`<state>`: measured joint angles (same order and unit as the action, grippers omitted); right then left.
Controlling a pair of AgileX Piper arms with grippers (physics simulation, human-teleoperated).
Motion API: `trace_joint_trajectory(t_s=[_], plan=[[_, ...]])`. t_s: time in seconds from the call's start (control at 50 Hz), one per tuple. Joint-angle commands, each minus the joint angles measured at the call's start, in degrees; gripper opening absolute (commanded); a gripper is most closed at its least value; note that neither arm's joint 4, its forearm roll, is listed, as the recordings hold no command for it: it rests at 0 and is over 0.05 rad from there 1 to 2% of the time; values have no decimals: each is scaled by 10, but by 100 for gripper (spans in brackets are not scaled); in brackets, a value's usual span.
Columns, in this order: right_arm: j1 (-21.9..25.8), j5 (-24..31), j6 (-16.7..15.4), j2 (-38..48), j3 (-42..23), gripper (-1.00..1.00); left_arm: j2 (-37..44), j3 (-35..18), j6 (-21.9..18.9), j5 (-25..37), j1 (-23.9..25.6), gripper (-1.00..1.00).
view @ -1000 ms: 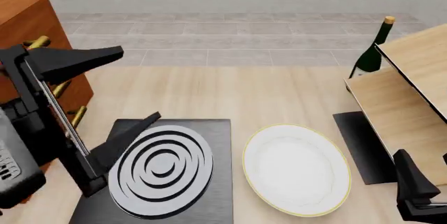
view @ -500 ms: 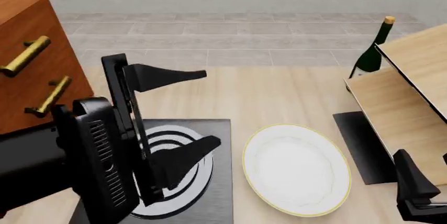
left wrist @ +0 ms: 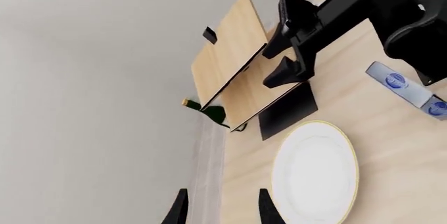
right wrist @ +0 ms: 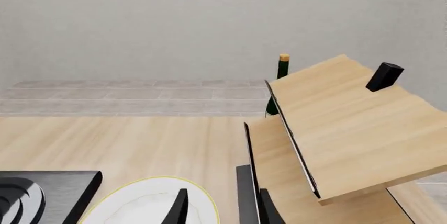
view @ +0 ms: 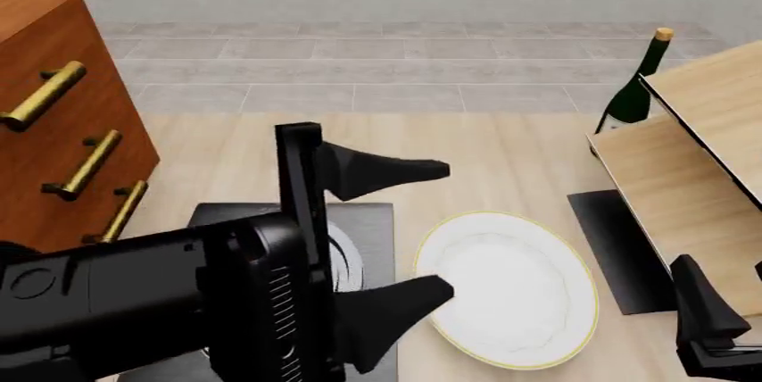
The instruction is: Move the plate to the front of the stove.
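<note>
Our left gripper [view: 434, 230] reaches toward three o'clock, fingers spread wide; our right gripper [view: 715, 328] sits low at five o'clock.

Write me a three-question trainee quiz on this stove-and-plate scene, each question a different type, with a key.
1. True or false: the left gripper is shut on the plate.
2. Multiple choice: seen from the front, the plate lies A) on the burner, B) on the table to the right of the stove, C) on the wooden shelf.
3. Fill in: the tall item behind the wooden shelf is a green ____.

Key: 1 false, its jaws are spread wide and hold nothing; 2 B; 3 bottle.
</note>
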<state>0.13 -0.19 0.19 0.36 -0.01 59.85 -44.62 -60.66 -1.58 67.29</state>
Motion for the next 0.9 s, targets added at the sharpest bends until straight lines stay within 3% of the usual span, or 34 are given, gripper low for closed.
trace_joint_trajectory(t_s=[0.02, 0.42, 0.9], plan=[[0, 0, 0, 0, 0, 100, 44, -9, -8, -23, 34, 100], [0, 0, 0, 0, 0, 100, 117, 5, -19, -75, 89, 100], [0, 0, 0, 0, 0, 100, 193, 14, -24, -120, 112, 100]])
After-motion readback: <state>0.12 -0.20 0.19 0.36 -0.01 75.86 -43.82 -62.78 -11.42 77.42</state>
